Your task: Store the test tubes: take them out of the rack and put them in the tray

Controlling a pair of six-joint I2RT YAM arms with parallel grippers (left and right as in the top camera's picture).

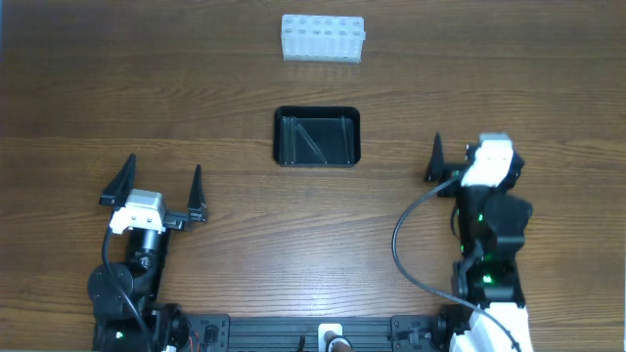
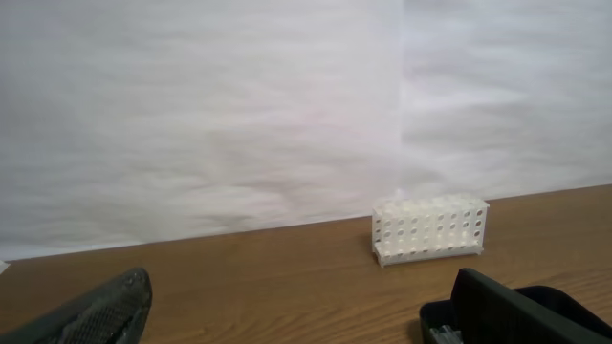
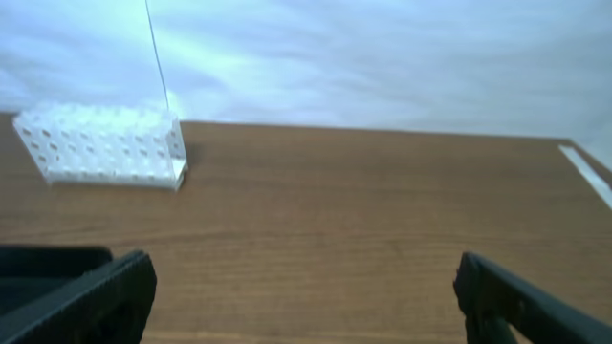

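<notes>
A white test tube rack stands at the far middle of the wooden table; I cannot tell whether it holds tubes. Nearer, a black tray holds clear test tubes lying inside. My left gripper is open and empty at the near left, well away from the tray. My right gripper is open and empty to the right of the tray. The left wrist view shows the rack ahead and a corner of the tray. The right wrist view shows the rack and the tray's edge.
Bare wood surrounds the tray and rack. A white wall rises behind the table's far edge. A black cable loops beside the right arm.
</notes>
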